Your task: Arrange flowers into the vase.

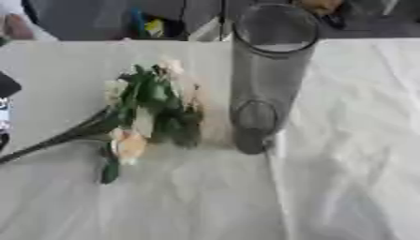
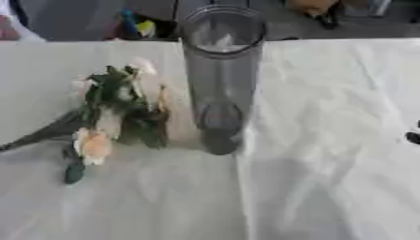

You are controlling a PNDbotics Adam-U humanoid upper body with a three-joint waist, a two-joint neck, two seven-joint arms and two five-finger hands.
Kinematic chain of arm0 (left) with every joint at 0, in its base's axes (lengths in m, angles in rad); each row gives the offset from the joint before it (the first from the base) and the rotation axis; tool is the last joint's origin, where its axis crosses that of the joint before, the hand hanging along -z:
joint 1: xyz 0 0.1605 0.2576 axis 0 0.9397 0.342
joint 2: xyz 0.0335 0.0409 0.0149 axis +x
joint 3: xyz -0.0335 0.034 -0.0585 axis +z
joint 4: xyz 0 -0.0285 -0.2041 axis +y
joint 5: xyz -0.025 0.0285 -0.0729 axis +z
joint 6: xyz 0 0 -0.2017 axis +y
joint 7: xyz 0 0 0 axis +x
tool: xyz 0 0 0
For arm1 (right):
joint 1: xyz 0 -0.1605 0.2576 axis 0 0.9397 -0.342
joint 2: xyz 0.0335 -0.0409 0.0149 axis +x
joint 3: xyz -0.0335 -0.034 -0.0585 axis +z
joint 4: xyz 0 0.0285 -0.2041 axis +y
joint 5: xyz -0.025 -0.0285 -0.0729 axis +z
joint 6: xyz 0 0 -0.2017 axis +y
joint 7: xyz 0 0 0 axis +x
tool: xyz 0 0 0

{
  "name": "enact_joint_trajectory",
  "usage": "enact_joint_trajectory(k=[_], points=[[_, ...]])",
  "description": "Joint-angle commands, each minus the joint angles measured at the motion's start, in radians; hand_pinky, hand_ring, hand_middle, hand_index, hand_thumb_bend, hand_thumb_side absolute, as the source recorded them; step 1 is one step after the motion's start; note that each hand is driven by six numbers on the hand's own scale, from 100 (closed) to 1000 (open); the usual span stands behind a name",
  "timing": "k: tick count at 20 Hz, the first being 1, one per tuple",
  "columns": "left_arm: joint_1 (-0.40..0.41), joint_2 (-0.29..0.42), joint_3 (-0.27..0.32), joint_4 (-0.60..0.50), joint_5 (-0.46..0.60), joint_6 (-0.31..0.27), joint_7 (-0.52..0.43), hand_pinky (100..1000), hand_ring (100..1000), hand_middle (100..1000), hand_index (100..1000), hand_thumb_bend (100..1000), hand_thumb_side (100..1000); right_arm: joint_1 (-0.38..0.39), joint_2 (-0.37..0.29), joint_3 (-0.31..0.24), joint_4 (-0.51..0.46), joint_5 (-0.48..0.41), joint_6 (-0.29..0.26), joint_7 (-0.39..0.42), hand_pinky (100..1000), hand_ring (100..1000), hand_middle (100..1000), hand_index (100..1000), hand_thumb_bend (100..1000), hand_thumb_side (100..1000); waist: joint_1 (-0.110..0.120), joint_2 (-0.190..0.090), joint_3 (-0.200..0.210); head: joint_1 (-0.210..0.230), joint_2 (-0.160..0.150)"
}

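A tall clear vase stands upright on the white cloth-covered table before us. A bunch of flowers, cream and peach blooms among green leaves, lies on the cloth just left of the vase's base, dark stems trailing toward our left hand. Only a dark sliver of that hand shows at the edge, and we cannot tell how its fingers stand. A dark tip, perhaps of our right hand, shows at the opposite edge, well apart from the vase; we cannot tell its fingers either.

light: bright, even | focus: my whole view soft, blurred | shadow: faint under the tall clear glass vase on the white tablecloth
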Motion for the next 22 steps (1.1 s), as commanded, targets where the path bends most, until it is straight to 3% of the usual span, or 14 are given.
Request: enact_joint_trajectory(k=[1,7,10,18,22], points=[[-0.004,0.046,0.005,-0.016,-0.014,0.003,-0.021,472,467,705,864,100,777,-0.006,-0.001,-0.009,-0.014,0.008,0.001,-0.010,705,792,725,880,100,1000,0.005,-0.001,-0.004,-0.011,0.002],[0.012,0.069,-0.010,-0.016,0.005,-0.019,-0.050,464,456,699,861,100,769,-0.013,-0.002,-0.009,-0.014,0.005,0.009,-0.010,706,793,725,881,100,1000,0.011,-0.002,-0.008,-0.028,-0.025],[0.017,0.081,-0.009,-0.016,0.005,-0.020,-0.056,476,478,750,882,100,762,-0.014,-0.003,-0.010,-0.014,-0.002,0.015,-0.008,706,793,724,881,100,1000,0.010,-0.006,-0.005,-0.030,-0.026],[0.031,0.168,-0.021,-0.016,-0.100,0.043,-0.216,556,573,816,950,100,733,0.002,-0.014,-0.013,-0.014,-0.024,0.010,-0.003,707,792,725,881,100,1000,0.004,-0.031,0.006,-0.012,0.010],[0.029,0.236,-0.030,-0.016,-0.161,0.089,-0.295,609,626,842,968,100,687,0.009,-0.020,-0.012,-0.014,-0.036,0.006,0.003,707,790,725,881,100,1000,0.003,-0.042,0.009,-0.008,0.009]])
